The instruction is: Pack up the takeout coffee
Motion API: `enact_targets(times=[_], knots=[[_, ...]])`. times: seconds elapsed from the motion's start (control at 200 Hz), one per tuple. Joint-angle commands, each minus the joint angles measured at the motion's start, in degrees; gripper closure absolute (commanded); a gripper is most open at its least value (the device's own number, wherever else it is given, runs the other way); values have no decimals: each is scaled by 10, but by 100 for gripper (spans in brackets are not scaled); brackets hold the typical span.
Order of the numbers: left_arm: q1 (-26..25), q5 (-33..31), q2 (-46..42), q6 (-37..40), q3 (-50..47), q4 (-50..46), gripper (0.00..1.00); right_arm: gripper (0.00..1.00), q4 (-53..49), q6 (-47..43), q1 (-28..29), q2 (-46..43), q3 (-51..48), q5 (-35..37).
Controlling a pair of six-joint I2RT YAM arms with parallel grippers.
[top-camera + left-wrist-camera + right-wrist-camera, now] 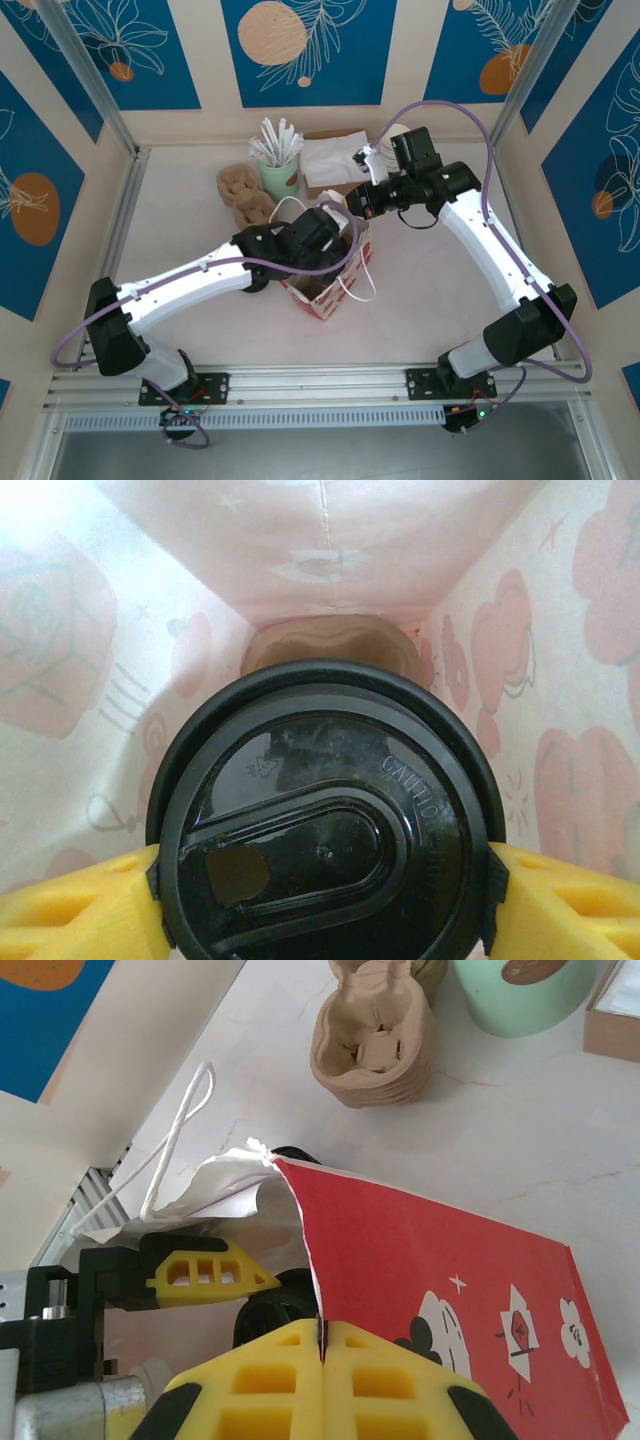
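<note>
1. Step in hand: the takeout coffee [325,810] is being placed in the red paper bag [450,1260]. The bag stands near the middle of the tabletop [420,290], slightly toward its near edge. The cup is already inside the bag's mouth, and the bag's pale inner walls are seen on all sides of it.
2. Left gripper [322,885]: the yellow fingers [80,915] are set wide apart and pressed against opposite sides of the black lid [400,750] at its rim. The coffee is thus gripped and held upright.
3. Right gripper [322,1345]: the fingers are closed fully on the bag's upper edge, by which the mouth is held open.
4. It cannot be told whether the cup base rests on the bag floor. A brown shape beyond the lid cannot be identified.
5. Next move, as judged:
   - The cup is to be lowered until it is seated on the floor.
   - The left fingers are then to be spread and the arm drawn straight up, so that the bag wall and the string handle [180,1140] are not snagged.
   - The right grip should be released only once the cup stands unaided.
</note>
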Motion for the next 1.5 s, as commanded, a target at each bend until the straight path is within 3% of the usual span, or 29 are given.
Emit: enact_targets(times=[0.0, 0.41, 1.495], knots=[[2, -3, 3, -1, -1, 33, 27, 100, 16, 5, -1, -35, -17, -39], [2, -18, -16, 50, -62, 147, 27, 100, 96, -42, -3, -98, -102, -92], [-5, -89, 2, 83, -91, 225, 27, 100, 105, -53, -17, -38, -87, -154]])
